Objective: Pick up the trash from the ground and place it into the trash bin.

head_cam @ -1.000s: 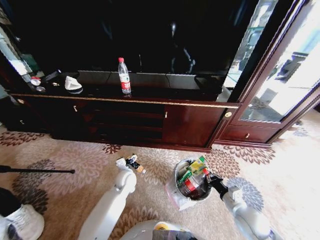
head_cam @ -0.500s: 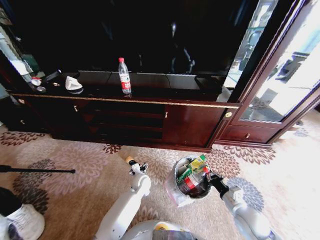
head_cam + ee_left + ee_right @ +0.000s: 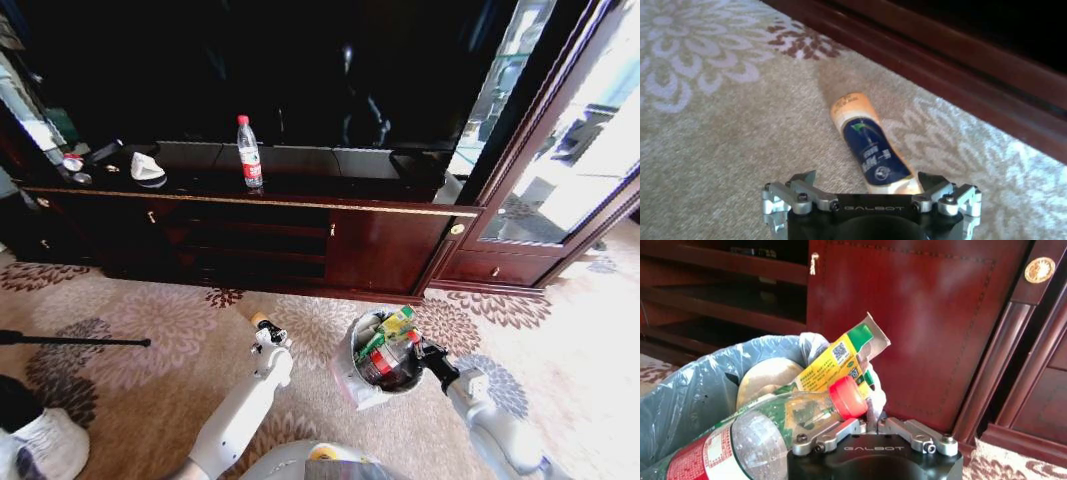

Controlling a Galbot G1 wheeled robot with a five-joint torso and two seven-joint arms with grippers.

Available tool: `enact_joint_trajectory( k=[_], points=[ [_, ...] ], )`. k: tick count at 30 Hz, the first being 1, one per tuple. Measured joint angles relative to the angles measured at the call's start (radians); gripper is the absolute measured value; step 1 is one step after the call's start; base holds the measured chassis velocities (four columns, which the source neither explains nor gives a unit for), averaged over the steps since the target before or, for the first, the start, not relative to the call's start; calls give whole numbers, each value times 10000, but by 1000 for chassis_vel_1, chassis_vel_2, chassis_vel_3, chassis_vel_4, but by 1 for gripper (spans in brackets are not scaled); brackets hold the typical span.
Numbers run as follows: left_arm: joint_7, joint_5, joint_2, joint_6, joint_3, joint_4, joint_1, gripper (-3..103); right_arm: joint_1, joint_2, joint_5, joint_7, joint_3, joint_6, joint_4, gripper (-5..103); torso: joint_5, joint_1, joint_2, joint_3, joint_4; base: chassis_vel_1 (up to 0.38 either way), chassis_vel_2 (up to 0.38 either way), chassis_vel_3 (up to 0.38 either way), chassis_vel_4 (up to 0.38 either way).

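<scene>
A tan bottle with a blue label (image 3: 870,150) lies on the patterned carpet, its near end between the fingers of my open left gripper (image 3: 870,184). In the head view this bottle (image 3: 259,320) shows just beyond the left gripper (image 3: 267,333). The trash bin (image 3: 360,362) stands to the right, its pale liner (image 3: 700,385) showing in the right wrist view. It holds a clear plastic bottle with a red cap (image 3: 773,425) and a yellow-green wrapper (image 3: 840,357). My right gripper (image 3: 870,421) sits at the bin's right rim, shut on the liner edge.
A long dark wood cabinet (image 3: 380,250) runs along the back, close behind the bottle and bin. On top of it stand a water bottle (image 3: 248,152) and small items. A black rod (image 3: 75,342) and a white shoe (image 3: 40,445) lie at the left.
My left arm swung right and then eased back; the tan bottle now shows just ahead of its gripper. The right gripper and bin barely shifted.
</scene>
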Motion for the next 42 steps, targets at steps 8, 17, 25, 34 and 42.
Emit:
enact_joint_trajectory(
  k=[8, 17, 25, 34, 42],
  points=[
    [58, 120, -7, 117, -1, -238, 108, 100, 48, 47, -109, -40, -17, 107, -121, 2, 0, 0, 0, 0, 0, 0, 0, 0, 0],
    [71, 184, 26, 217, -16, -370, 182, 100, 59, 14, -167, -107, -21, 143, -168, 2, 1, 0, 0, -1, 0, -39, 36, 36, -43],
    [13, -10, -23, 257, -28, -394, 211, 100, 61, -5, -155, -124, -31, 211, -184, 2, 1, 0, 0, 0, 1, -135, 136, 132, -136],
    [-874, -1012, -153, 361, 88, -424, 232, 100, 51, -23, -114, -121, -41, 229, -194, 2, 2, -1, 0, -2, -2, -59, 74, 69, -59],
    [-883, -1015, -154, 366, 95, -427, 235, 100, 50, -28, -107, -119, -43, 229, -200, 2, 0, 0, 0, -1, 2, 0, 0, 0, 0]
  ],
)
